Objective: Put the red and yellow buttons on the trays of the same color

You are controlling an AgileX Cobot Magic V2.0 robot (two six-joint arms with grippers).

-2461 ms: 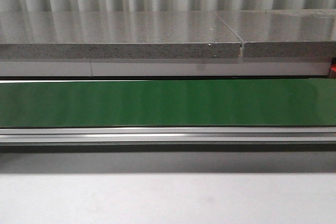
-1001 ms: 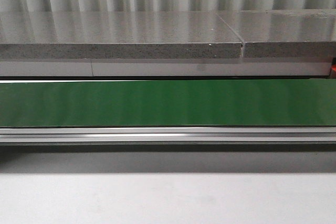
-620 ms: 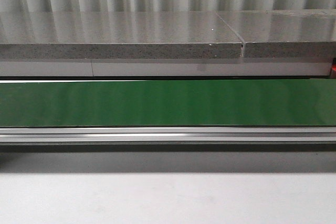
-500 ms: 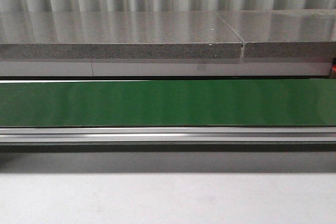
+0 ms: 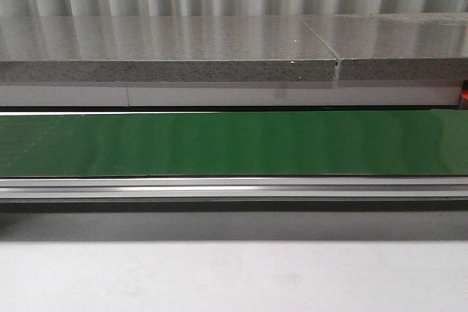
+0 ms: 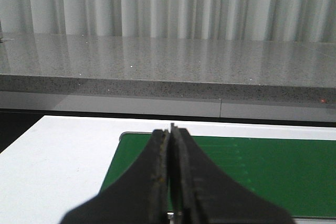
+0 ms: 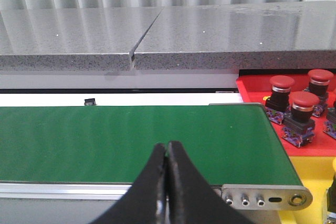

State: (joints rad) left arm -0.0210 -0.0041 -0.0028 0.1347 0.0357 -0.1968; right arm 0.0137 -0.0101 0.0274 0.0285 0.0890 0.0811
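Because nothing rides on the long green conveyor belt [image 5: 234, 144] right now, both arms sit parked low at its near edge, which reads as waiting rather than working. The left gripper [image 6: 169, 145] has its black fingers pressed flat together with nothing between them, its tips pointing across one end of the belt toward the speckled grey stone counter [image 6: 168, 61] on the belt's far side. The right gripper [image 7: 167, 156] is likewise closed tight and empty, aimed over the belt near its other end, close to the silver end bracket [image 7: 262, 199] of the belt frame.

Just past that end of the belt lies the flat red plastic tray [image 7: 273, 95], and at least four red mushroom-head push buttons [image 7: 300, 116] stand upright on it, close together, so that colour looks at least partly sorted. Nearer than the red tray, also beyond the belt's end, a yellow plastic tray [image 7: 312, 174] shows a bare patch and part of a yellow button; whether any other yellow button rests on it cannot be told, since most of it is out of view.

My guess is the trays sit at the belt's end so that a button carried there needs only a short carry from the right arm.
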